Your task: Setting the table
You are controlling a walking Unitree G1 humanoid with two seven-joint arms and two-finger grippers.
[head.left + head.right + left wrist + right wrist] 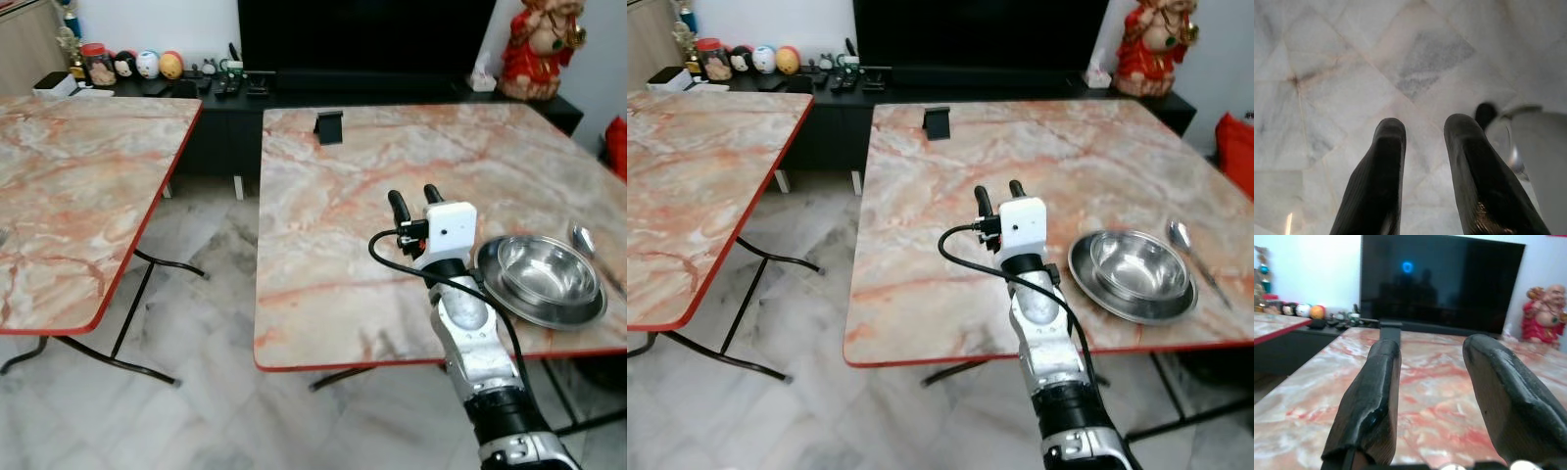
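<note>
Two marble-topped benches here, and the action is on the right-hand bench (392,186), red-edged and mostly bare. The second bench (78,186) stands apart to the left across a gap of tiled floor (196,323), with a fork lying on it.

Behind them a black TV (1442,281) sits on a low black cabinet, trinkets along its left end and a red figurine (542,44) at its right end. A small dark stand (329,126) is perched at the far edge of the right-hand bench.

Now the setting itself: a steel plate (1087,279) lies at the near right corner of the bench, and a steel bowl (1138,264) sits inside it, nested. The bowl looks empty, just reflections. Just beside the plate's right rim lies a spoon (1190,247), flat on the marble, handle toward the near edge.

The right gripper (415,199) hovers over the bench just left of the plate, fingers spread, nothing between them. The left gripper (1422,134) hangs down over the floor, also spread and empty.

My read on handling: that steelware is stiff, light and not fragile, but polished and slippery, so a pinch across the raised rim looks surest. The flat spoon would be awkward; take it across the handle.
</note>
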